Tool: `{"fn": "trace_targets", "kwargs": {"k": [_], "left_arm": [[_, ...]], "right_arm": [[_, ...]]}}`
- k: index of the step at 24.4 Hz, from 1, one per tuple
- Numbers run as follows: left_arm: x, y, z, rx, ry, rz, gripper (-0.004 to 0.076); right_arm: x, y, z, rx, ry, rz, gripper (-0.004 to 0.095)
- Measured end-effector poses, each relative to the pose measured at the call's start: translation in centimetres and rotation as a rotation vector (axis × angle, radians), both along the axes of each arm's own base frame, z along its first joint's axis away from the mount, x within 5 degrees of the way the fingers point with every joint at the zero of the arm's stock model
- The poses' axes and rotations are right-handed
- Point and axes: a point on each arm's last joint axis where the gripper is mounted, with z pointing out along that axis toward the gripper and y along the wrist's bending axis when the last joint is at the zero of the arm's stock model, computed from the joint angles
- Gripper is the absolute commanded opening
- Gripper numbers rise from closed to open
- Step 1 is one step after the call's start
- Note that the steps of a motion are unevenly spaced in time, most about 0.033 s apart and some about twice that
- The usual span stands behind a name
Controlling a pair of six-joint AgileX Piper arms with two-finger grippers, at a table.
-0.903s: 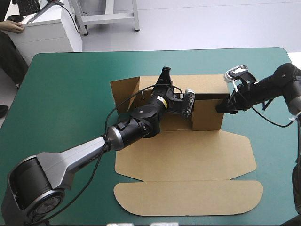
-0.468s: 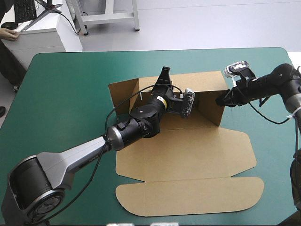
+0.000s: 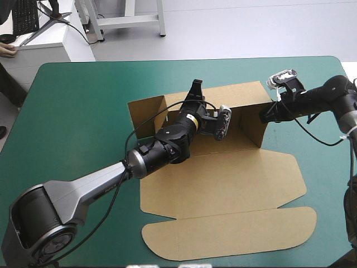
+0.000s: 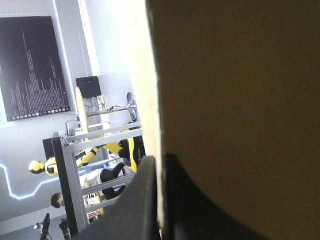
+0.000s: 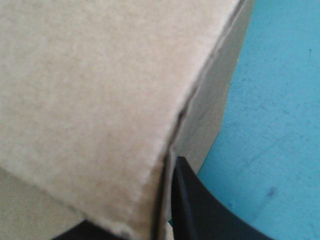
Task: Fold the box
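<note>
The brown box (image 3: 223,178) lies in the middle of the table (image 3: 72,111), long side left to right, walls up at the far side, lid flat on the near side. The left gripper (image 4: 160,164) pinches the far wall; the right gripper (image 3: 262,116) pinches the right wall. The left arm (image 3: 83,190) hides part of the box floor.

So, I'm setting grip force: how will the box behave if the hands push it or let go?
Probably stiff yet light: the box stands its far wall straight with only the left hand and right hand pinching thin edges. Released, the walls may well sag back along their creases. Pushed, the flat lid would likely slide over the table cover.
</note>
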Motion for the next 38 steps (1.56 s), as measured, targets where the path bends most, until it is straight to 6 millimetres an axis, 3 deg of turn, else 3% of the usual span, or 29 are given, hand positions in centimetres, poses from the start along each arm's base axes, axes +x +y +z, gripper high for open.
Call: {"fn": "trace_targets", "kwargs": {"k": [4,12,14,19,21,24,26,27,28,32,38], "left_arm": [[0.0,0.0,0.0,-0.009,0.003,0.002,0.0039],[-0.2,-0.6,-0.3,-0.063,0.024,-0.050,0.0445],[-0.4,-1.2,-0.4,-0.124,0.047,-0.080,0.0466],[-1.2,-2.5,0.0,-0.304,0.105,-0.182,0.0441],[-2.1,-3.4,0.3,-0.373,0.139,-0.232,0.0414],[-5.0,-4.9,0.9,-0.430,0.183,-0.279,0.0352],[-6.8,-5.1,2.2,-0.444,0.180,-0.276,0.0241],[-7.7,-5.0,2.8,-0.445,0.173,-0.268,0.0092],[-8.4,-4.5,3.9,-0.455,0.161,-0.254,-0.0001],[-8.6,-1.7,7.0,-0.496,0.117,-0.153,0.0012],[-4.7,5.2,9.9,-0.569,0.065,0.146,0.0011]], "right_arm": [[0.0,0.0,0.0,0.001,0.000,-0.003,0.0004],[0.1,-0.2,0.0,-0.010,0.015,-0.046,0.0004],[0.2,-0.1,0.0,-0.019,0.019,-0.060,0.0004],[0.2,0.3,0.0,-0.038,0.020,-0.072,0.0004],[0.3,0.2,0.0,-0.038,0.019,-0.085,0.0004],[0.4,0.2,0.1,-0.035,0.018,-0.104,0.0004],[0.4,0.2,0.1,-0.031,0.021,-0.115,0.0003],[0.4,0.1,0.1,-0.030,0.022,-0.117,0.0003],[0.4,0.1,0.1,-0.032,0.021,-0.118,0.0003],[0.4,0.1,0.1,-0.023,0.031,-0.133,0.0004],[0.0,0.1,0.9,-0.011,0.082,-0.188,0.0004]]}}
